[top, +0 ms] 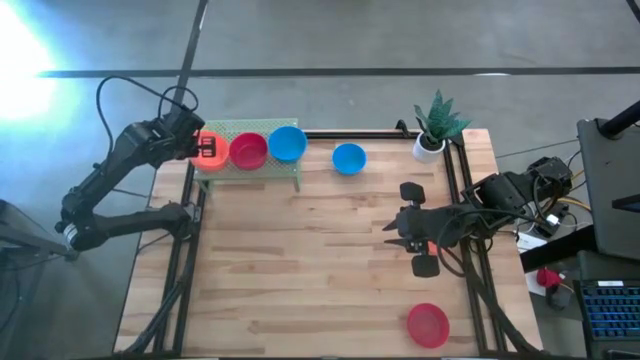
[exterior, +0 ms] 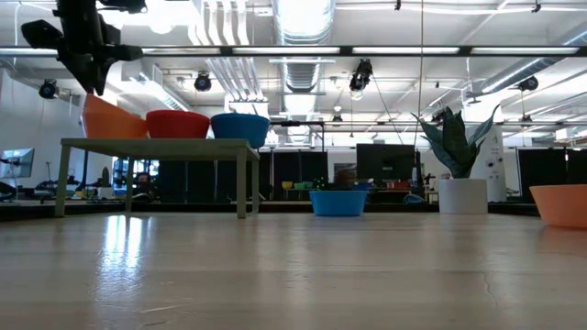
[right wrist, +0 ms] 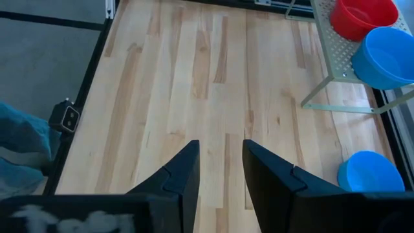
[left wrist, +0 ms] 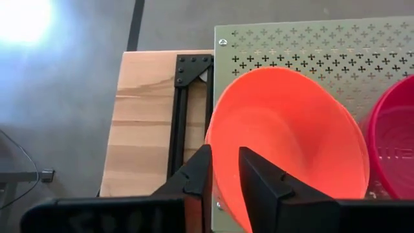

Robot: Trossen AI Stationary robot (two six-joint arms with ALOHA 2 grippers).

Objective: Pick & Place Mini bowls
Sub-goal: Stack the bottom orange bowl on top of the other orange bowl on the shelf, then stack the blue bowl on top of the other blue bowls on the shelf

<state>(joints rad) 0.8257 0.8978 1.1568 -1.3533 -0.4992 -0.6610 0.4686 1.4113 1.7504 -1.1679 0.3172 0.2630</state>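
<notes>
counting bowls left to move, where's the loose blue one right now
In the high view the loose blue bowl sits on the table at the far edge, between the green perforated rack and the white potted plant.

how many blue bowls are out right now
2: one small blue plastic bowl on the green perforated rack, at its right end; another blue bowl on the wooden table just right of the rack.
</notes>
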